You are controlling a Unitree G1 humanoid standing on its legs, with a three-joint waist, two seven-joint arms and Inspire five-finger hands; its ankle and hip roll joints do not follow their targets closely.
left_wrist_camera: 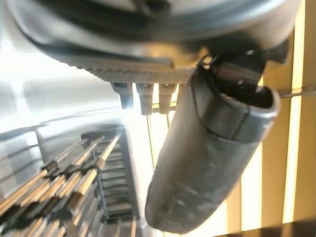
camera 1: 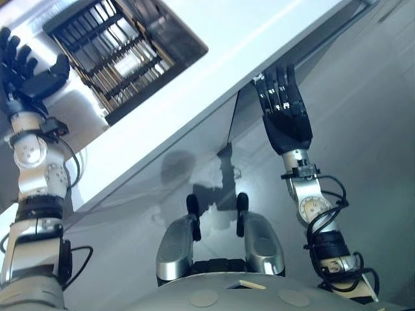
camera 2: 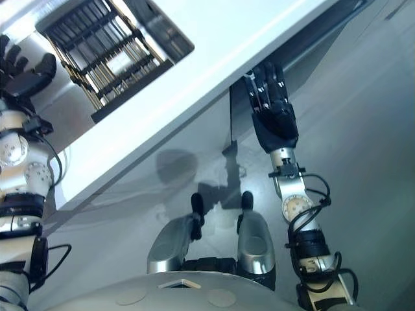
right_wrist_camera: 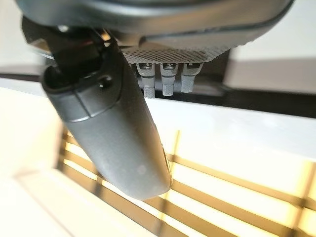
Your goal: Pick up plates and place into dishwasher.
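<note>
your left hand [camera 1: 34,79] hovers just beside the dishwasher rack [camera 1: 120,55], fingers straight and fanned, thumb out, gripping nothing. the rack's dark wires sit in an opening of the white bench [camera 1: 220,65]. your right hand [camera 1: 286,120] is well apart from the rack, at the bench's edge, fingers straight and close together.

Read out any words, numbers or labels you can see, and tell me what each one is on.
None can be read: there is no text on the dark wire dishwasher rack, the white flat surface, the left hand or the right hand.
</note>
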